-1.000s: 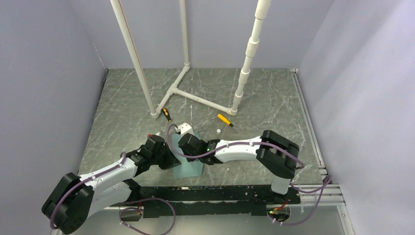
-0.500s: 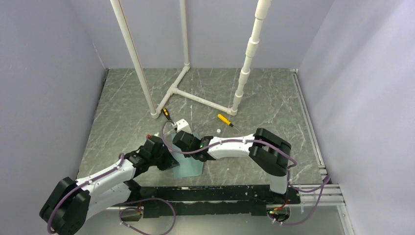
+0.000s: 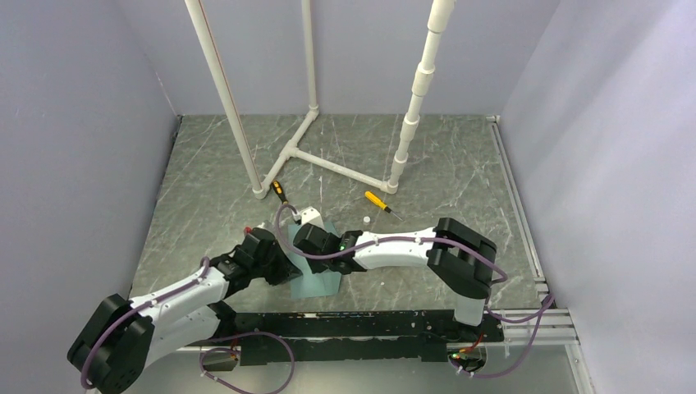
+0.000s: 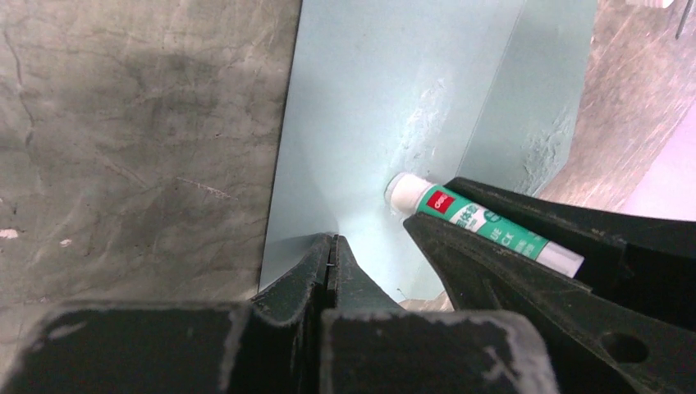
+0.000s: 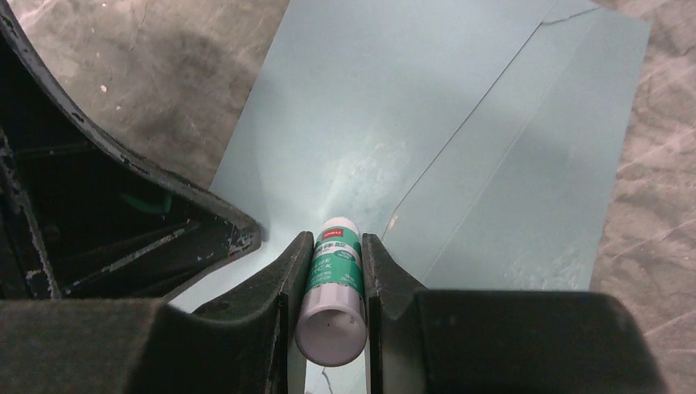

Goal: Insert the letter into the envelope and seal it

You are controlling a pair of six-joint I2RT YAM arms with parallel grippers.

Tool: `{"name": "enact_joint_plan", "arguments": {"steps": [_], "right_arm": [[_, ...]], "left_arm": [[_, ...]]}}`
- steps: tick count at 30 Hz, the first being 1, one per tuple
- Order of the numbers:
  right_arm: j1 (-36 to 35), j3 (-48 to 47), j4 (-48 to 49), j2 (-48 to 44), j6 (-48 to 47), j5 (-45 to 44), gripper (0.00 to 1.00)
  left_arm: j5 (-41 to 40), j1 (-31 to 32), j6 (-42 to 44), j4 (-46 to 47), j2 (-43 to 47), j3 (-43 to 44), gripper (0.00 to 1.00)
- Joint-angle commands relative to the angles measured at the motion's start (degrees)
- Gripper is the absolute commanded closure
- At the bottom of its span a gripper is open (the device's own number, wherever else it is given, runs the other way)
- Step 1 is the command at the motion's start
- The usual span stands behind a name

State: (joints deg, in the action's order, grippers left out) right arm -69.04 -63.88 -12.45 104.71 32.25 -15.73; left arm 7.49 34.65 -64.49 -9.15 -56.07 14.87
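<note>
Right arm has edged left over the envelope (image 5: 394, 107) since a second ago, and the right gripper (image 5: 335, 240) pinches a green-and-white glue stick (image 5: 332, 275), tip touching the paper beside a fold line. Left gripper (image 4: 332, 246) is pressed together, tips on the envelope's edge. Envelope lies flat on the grey table (image 3: 460, 164), between both grippers.

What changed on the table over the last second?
The right claw, gripping the glue stick, slid slightly left across the envelope. The left claw stayed shut at the envelope's edge, and the envelope has not shifted.
</note>
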Motion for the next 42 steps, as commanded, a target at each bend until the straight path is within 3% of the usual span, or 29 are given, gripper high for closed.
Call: {"name": "enact_joint_plan", "arguments": {"steps": [1, 17, 31, 42], "right_arm": [[-0.9, 0.9, -8.1, -0.6, 2.8, 4.3, 1.00], [3.5, -5.7, -5.9, 7.6, -1.1, -6.6, 1.00], [-1.4, 0.4, -9.6, 1.1, 3.3, 2.8, 1.00], [-0.9, 0.4, -9.3, 3.4, 2.2, -1.2, 1.00]], "left_arm": [[-6.6, 0.0, -1.2, -2.7, 0.8, -2.6, 0.98], [-6.8, 0.0, -1.2, -4.7, 3.6, -3.5, 0.98], [-7.1, -0.1, -0.8, -3.8, 2.5, -3.0, 0.98], [-7.1, 0.0, -1.0, -4.2, 2.6, -3.0, 0.98]]}}
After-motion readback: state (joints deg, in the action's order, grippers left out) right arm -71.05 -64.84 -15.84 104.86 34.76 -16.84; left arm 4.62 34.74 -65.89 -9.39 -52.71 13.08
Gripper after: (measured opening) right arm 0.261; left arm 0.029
